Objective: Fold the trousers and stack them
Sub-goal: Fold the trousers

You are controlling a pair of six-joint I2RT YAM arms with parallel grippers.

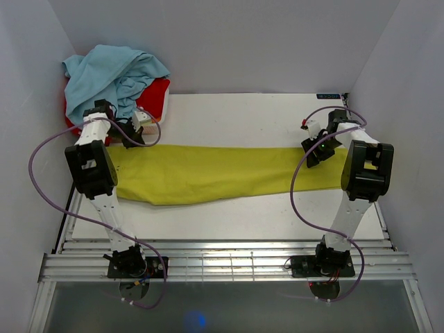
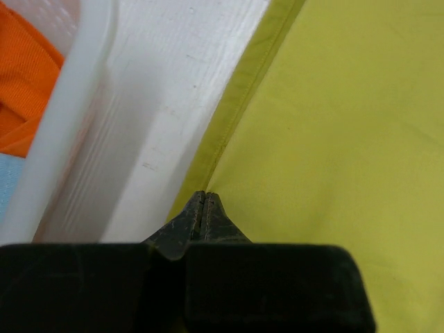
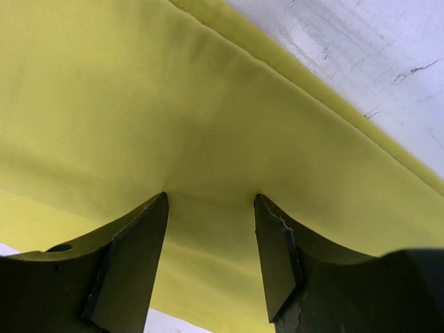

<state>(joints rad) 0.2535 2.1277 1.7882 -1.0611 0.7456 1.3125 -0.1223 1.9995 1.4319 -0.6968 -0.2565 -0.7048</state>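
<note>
The yellow-green trousers (image 1: pixel 208 173) lie flat and stretched out across the white table (image 1: pixel 243 114), running from left to right. My left gripper (image 1: pixel 134 137) is at their far-left back corner. In the left wrist view its jaws (image 2: pixel 202 195) are shut, pinching the trousers (image 2: pixel 333 139) right at the stitched hem. My right gripper (image 1: pixel 313 151) is down on the right end of the cloth. Seen from the right wrist, that gripper (image 3: pixel 210 201) is open, both fingers resting on the trousers (image 3: pixel 173 104) with flat cloth between them.
A white basket (image 2: pixel 76 104) stands at the back left, close beside the left gripper. It holds a light blue garment (image 1: pixel 114 73) on top of a red garment (image 1: pixel 159 97). Pale walls enclose the table on three sides.
</note>
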